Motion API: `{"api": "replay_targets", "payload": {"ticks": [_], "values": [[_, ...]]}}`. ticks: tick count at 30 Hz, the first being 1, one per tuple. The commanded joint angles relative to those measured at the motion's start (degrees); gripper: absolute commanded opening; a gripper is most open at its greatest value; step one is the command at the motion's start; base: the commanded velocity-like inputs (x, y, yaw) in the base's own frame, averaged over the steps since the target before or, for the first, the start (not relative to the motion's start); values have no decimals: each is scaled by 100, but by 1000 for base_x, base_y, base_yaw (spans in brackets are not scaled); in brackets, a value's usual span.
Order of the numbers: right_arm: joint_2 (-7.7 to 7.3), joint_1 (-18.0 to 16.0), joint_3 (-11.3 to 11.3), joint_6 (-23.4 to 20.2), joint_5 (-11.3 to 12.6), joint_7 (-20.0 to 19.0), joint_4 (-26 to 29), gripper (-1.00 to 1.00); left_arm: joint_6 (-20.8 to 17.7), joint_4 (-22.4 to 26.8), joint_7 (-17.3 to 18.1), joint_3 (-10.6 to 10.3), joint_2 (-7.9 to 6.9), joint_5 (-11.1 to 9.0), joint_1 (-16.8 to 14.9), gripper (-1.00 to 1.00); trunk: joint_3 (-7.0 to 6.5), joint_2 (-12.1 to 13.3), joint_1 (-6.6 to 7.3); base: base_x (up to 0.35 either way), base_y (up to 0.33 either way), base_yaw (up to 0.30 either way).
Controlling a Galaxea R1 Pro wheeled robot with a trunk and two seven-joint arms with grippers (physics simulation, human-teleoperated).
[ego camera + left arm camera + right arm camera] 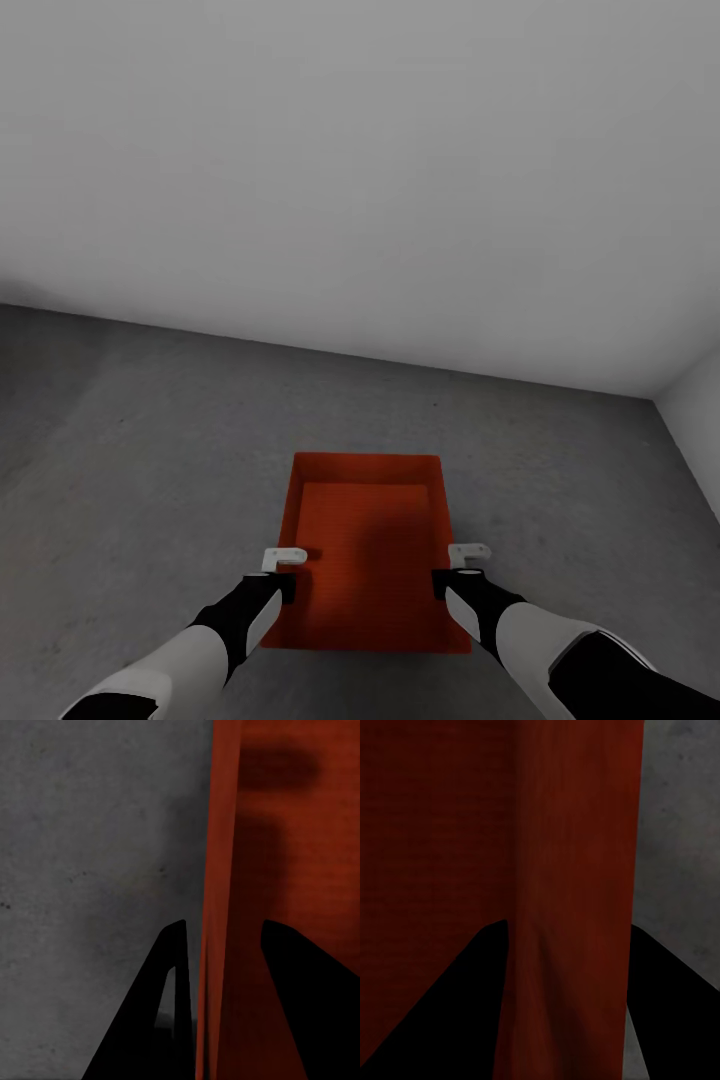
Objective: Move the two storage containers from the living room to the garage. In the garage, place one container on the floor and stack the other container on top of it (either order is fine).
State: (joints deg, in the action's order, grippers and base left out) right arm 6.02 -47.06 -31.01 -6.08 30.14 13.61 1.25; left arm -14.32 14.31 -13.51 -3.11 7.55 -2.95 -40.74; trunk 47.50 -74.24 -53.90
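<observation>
One orange-red storage container (370,540) lies low over the rough grey garage floor (120,450), its open side up and nothing inside. I cannot tell whether it rests on the floor or hangs just above it. My left gripper (290,572) straddles the container's left wall. In the left wrist view that gripper (223,926) stands open, with gaps between its fingers (176,967) and the thin red wall (210,870). My right gripper (455,570) is on the right wall. In the right wrist view the right gripper (566,924) has both fingers open on either side of the wall (574,870).
A pale grey wall (360,180) rises a short way beyond the container. A second wall (700,420) meets it at the right corner. Open concrete spreads to the left and right of the bin.
</observation>
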Motion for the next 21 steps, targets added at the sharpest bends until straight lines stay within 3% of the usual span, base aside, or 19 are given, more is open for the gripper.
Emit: {"api": "replay_targets", "payload": {"ticks": [1,21], "values": [[4,-1,-512,256,-60,247,16,-100,-44,-8,-29,197,63,32,-4,-100,3,-2,0,0,0,0],[4,1,-512,256,-60,247,16,-100,-44,-1,-29,205,64,-10,-4,-100,3,-2,0,0,-4,0]]}}
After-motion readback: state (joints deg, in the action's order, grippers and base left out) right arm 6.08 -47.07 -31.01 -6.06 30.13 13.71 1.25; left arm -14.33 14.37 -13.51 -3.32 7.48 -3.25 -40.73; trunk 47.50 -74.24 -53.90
